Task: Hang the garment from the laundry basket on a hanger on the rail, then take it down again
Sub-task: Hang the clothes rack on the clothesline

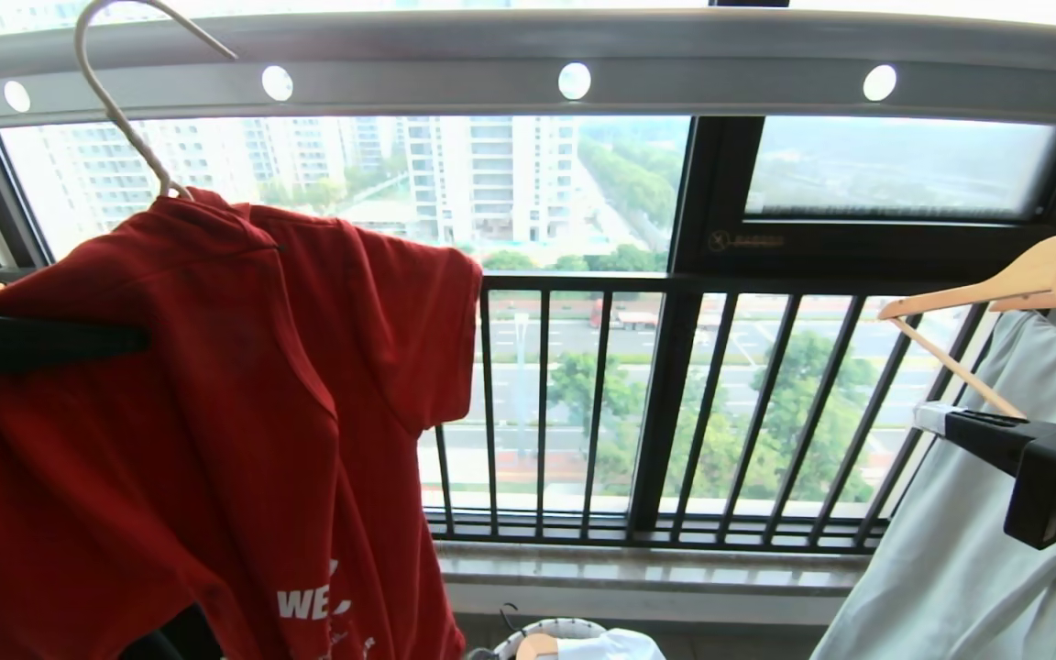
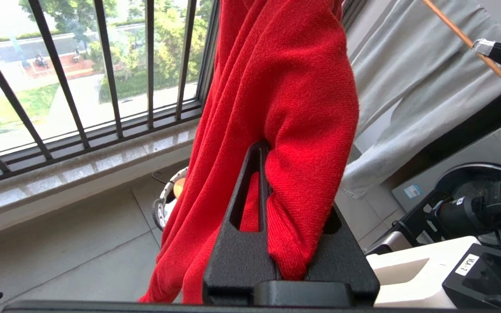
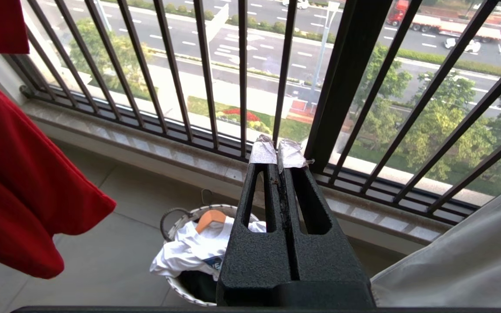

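Clamping a fold of the red garment, the left gripper has its fingertips buried in cloth. The right gripper is pressed together, holding nothing. White lettering is cut off at "WE". The shirt hangs lengthwise downward from the hanger, hooked over the rail.

A high-rise home laundry balcony: drying rail, barred window railing, washing machine.

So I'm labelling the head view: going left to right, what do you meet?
Cream wire hanger → red T-shirt → laundry basket → light-wood hanger with the pale garment → right hand.
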`<state>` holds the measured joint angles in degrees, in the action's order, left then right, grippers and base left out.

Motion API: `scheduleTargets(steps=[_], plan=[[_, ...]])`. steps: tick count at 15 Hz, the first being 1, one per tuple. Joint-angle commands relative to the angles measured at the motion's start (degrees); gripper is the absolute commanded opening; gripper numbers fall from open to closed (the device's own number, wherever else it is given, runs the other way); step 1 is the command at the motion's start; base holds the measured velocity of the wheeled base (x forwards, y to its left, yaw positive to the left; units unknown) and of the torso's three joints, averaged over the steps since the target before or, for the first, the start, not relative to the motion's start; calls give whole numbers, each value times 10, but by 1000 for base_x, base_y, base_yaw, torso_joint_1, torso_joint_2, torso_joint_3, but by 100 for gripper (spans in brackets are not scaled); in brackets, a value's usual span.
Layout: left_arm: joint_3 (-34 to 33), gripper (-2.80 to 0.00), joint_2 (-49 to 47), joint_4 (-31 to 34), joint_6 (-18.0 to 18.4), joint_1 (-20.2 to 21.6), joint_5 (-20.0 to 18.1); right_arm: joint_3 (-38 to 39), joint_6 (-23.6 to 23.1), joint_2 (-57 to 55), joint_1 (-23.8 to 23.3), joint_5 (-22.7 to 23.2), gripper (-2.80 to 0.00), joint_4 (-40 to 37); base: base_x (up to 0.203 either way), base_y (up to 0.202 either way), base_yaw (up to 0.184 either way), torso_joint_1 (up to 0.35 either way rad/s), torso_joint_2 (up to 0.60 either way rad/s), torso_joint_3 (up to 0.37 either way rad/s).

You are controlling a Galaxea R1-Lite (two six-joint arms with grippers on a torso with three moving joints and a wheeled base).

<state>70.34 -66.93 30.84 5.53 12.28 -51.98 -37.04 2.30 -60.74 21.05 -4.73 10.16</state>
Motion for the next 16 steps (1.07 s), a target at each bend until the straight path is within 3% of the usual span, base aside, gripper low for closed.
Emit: scheduleTargets(steps=[1, 7, 12, 16], plan=[[-12, -280, 6, 2, -1, 24, -5, 0, -1, -17, 2, 1, -280, 8, 0, 0, 0, 0, 0, 0], [-40, -280, 40, 1, -3, 34, -5, -76, -48, -84, 25, 51, -280, 13, 0, 0, 0, 0, 0, 0], [-81, -280, 86, -13, -6, 36, -2, -85, -48, -98, 29, 58, -280, 14, 0, 0, 0, 0, 0, 0], [-171, -280, 143, -73, -55, 65, 10, -89, -48, -103, 36, 64, -280, 14, 0, 0, 0, 0, 0, 0]])
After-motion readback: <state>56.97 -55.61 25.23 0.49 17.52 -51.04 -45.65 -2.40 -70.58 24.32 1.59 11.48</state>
